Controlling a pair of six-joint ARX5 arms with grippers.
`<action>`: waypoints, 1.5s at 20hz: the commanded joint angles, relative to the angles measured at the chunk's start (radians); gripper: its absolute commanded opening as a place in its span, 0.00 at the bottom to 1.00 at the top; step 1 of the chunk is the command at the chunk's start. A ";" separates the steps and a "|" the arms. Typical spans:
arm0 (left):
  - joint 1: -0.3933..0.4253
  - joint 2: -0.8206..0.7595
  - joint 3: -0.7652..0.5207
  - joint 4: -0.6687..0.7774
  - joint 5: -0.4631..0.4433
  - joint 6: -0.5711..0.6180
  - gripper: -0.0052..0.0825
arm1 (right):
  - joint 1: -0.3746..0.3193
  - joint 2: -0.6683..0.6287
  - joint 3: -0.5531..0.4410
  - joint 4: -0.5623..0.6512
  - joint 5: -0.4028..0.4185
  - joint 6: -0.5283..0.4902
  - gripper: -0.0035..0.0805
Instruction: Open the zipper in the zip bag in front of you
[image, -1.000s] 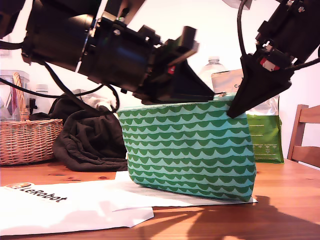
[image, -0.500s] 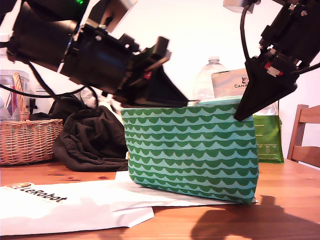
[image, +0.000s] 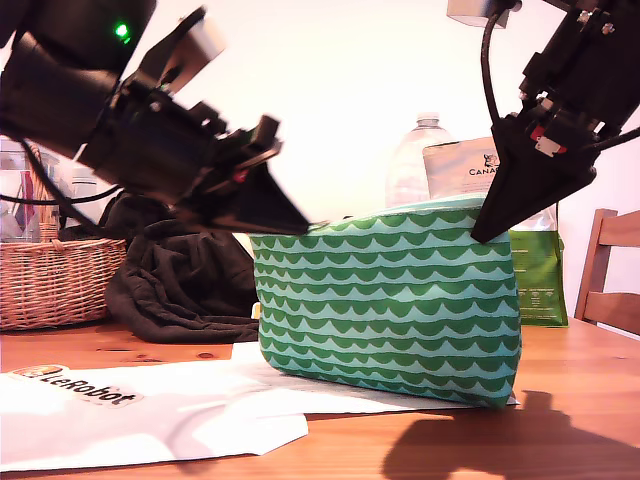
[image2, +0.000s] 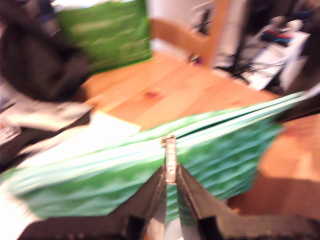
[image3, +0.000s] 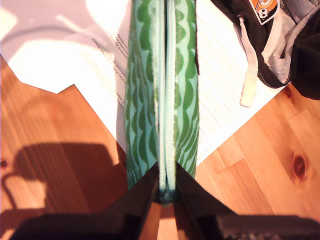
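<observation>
1. Exterior view.
   - Zip bag (image: 388, 300): mint green with dark-green scallop waves, standing on its long lower edge on white paper sheets (image: 150, 410) on the wooden bench (image: 560, 420).
   - Zipper (image: 400, 213): light teal tape along the bag's top edge.
   - My first pincer (image: 300, 226): at the bag's upper corner on the exterior view's left, black fingers meeting at a point by the zipper end.
   - My second pincer (image: 483, 232): at the upper corner on the exterior view's right, tip against the bag's top edge.
   - Wicker basket (image: 55, 280): at the exterior view's left edge. Dark cloth heap (image: 180, 280): between basket and bag.
   - Clear bottle (image: 420, 160), silver-and-green foil bag (image: 535, 275): behind the zip bag. Wooden chair (image: 610, 270): at the exterior view's right edge.

2. First wrist view (blurred).
   - My first pincer (image2: 170, 175): clenched on the slim silver pull tab (image2: 170, 150), which stands up between the fingertips (image2: 156, 182).
   - Zipper (image2: 220, 122): pale tape running along the bag's top edge; a dark gap shows beside the tab.
   - Zip bag (image2: 100, 185): green side face lies beneath the tape.

3. Second wrist view.
   - My second pincer (image3: 166, 192): clenched on the end of the zip bag (image3: 185, 100), fingers pressed to both fabric faces.
   - Zipper (image3: 165, 90): seen end-on, running away from the fingers; the teeth appear unzipped along the nearer stretch.
   - White paper (image3: 65, 60) beneath the bag; dark garment (image3: 280, 40) on the bench (image3: 60, 165) nearby.
</observation>
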 joint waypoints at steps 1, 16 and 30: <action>0.046 -0.008 0.001 -0.005 -0.018 0.005 0.03 | -0.008 0.002 -0.002 -0.006 0.004 -0.003 0.03; 0.161 -0.008 0.001 -0.035 0.107 0.013 0.03 | 0.003 0.002 0.035 0.060 0.123 -0.079 0.03; 0.171 -0.016 0.001 -0.401 0.430 -0.032 0.32 | 0.117 0.162 0.035 -0.094 0.021 -0.070 0.03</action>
